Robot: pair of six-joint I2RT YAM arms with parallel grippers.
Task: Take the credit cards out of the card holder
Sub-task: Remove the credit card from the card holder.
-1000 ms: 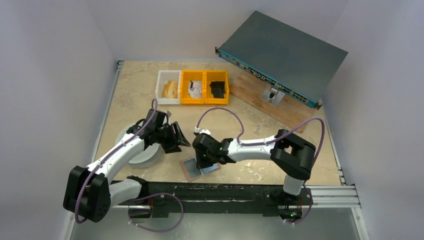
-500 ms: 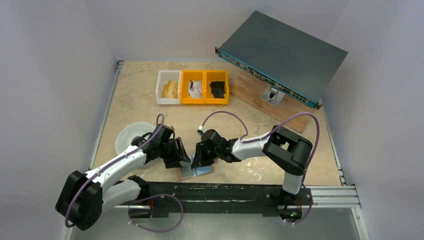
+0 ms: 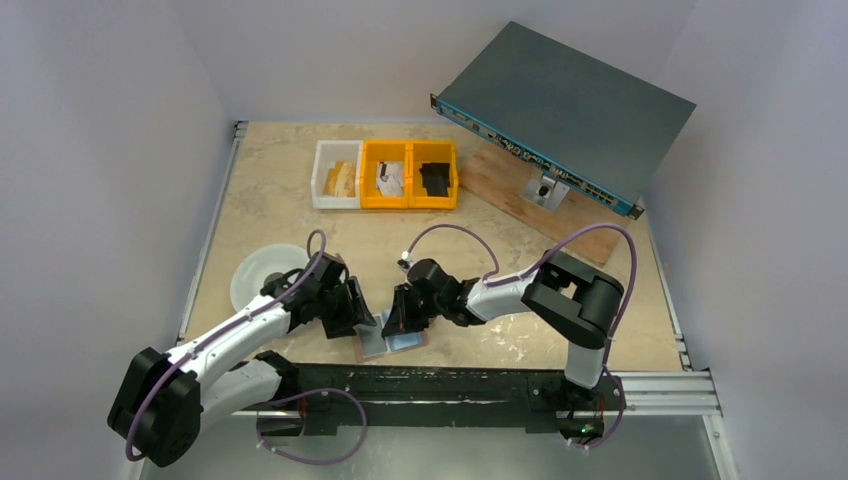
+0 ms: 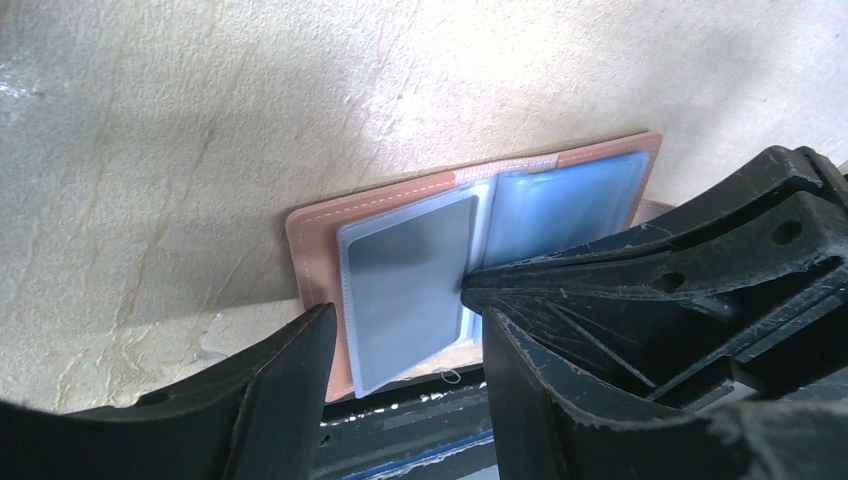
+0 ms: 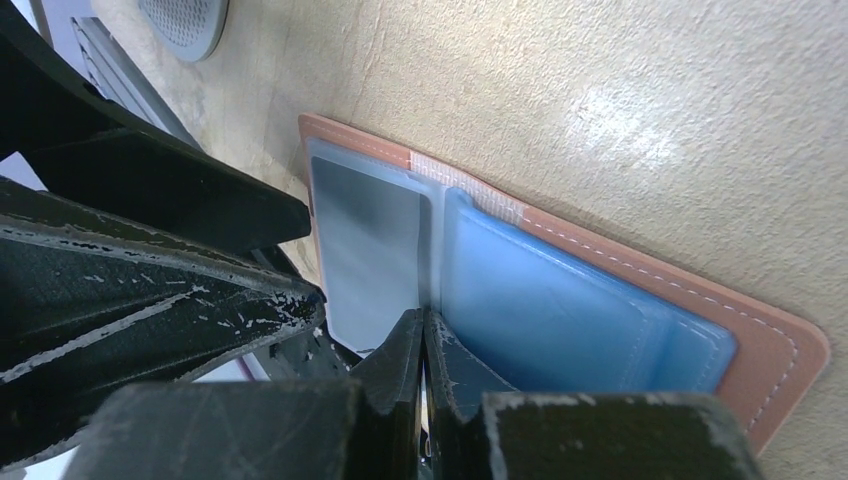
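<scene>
Tabletop (image 3: 280, 200), beige-veined, bears card holder (image 3: 372, 348) between white walls (image 3: 100, 150).

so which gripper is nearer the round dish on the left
Left. The left gripper hovers right of the round dish, at the card holder's left edge; the right gripper is farther right, fingers shut at the holder's middle fold.

Three bins (image 3: 386, 204) sit beyond a pale round dish (image 3: 253, 272).
</scene>
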